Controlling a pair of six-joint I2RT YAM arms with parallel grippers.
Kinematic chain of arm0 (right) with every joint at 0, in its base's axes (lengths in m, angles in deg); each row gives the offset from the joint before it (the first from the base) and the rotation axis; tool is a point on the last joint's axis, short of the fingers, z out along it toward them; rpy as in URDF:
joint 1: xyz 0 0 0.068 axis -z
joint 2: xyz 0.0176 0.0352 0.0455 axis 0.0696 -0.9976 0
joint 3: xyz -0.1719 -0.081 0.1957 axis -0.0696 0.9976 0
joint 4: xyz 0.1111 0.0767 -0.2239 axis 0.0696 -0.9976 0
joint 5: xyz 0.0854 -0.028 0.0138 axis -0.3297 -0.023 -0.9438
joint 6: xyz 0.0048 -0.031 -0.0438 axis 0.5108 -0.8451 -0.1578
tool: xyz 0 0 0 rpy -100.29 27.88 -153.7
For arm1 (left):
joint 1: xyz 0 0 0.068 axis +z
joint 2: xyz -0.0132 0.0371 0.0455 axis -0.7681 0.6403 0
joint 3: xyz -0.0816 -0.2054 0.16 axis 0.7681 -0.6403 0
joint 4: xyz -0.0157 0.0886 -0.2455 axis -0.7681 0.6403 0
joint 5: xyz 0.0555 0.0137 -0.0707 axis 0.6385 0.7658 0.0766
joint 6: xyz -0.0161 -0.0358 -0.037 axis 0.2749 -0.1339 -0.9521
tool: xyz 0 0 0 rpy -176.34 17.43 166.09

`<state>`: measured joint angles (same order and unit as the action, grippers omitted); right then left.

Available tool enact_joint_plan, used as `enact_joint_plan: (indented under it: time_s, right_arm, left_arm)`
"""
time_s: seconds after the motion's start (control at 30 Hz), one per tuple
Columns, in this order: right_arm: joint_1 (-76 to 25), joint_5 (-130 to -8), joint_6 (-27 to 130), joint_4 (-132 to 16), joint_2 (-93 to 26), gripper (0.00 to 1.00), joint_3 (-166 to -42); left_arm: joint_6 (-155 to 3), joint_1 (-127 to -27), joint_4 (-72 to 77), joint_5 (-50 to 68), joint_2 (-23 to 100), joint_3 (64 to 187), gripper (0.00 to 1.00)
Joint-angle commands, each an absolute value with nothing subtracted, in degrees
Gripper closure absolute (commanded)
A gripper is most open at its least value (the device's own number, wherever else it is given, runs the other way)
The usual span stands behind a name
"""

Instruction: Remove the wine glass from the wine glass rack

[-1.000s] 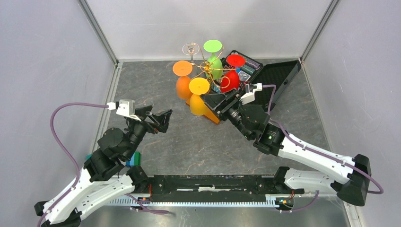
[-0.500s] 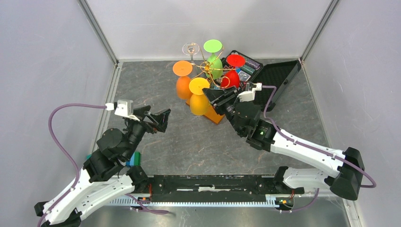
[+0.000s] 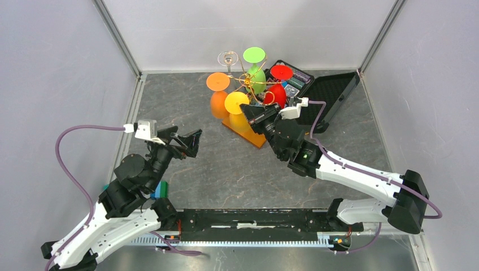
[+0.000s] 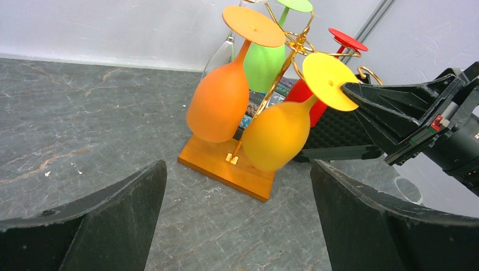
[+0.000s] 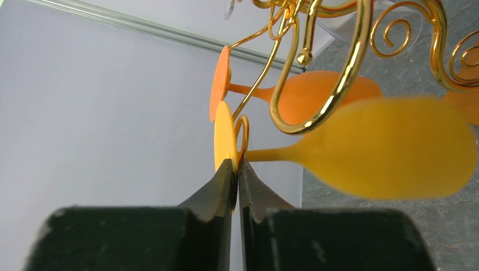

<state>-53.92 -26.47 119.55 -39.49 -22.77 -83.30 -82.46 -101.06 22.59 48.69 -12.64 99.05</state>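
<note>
Right gripper (image 5: 236, 169) clenched on foot (image 4: 329, 81) rim; left gripper (image 3: 183, 138) spread wide, well apart. Wine glass rack (image 4: 226, 166) at table rear, yellow wine glass (image 4: 279, 138) hung bowl-down on front arm. Grasp judged made; next, foot to be slid outward from wire loop (image 5: 242, 135), orange glass (image 4: 217, 104) avoided.

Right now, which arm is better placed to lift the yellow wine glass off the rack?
Right. The right end effector is shut on the foot of the yellow wine glass on the rack; the left end effector is open and apart from it.
</note>
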Motion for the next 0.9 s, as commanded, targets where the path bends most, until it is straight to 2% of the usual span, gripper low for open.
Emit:
enact_joint_plan:
  time_s: [0.0,0.07,0.87]
  right_arm:
    - [-54.1,-25.3,119.1,-37.3,-23.1,0.95,-86.2]
    - [-54.1,-25.1,119.0,-37.4,-22.8,1.00,-86.4]
    - [-54.6,-27.2,120.2,-41.5,-26.3,1.00,-96.0]
  left_arm:
    - [-83.8,-101.2,22.5,50.2,-13.5,99.2,0.00]
    - [-83.8,-101.1,22.6,50.2,-13.6,99.3,0.00]
    - [-84.2,-101.2,22.4,51.4,-13.6,99.0,0.00]
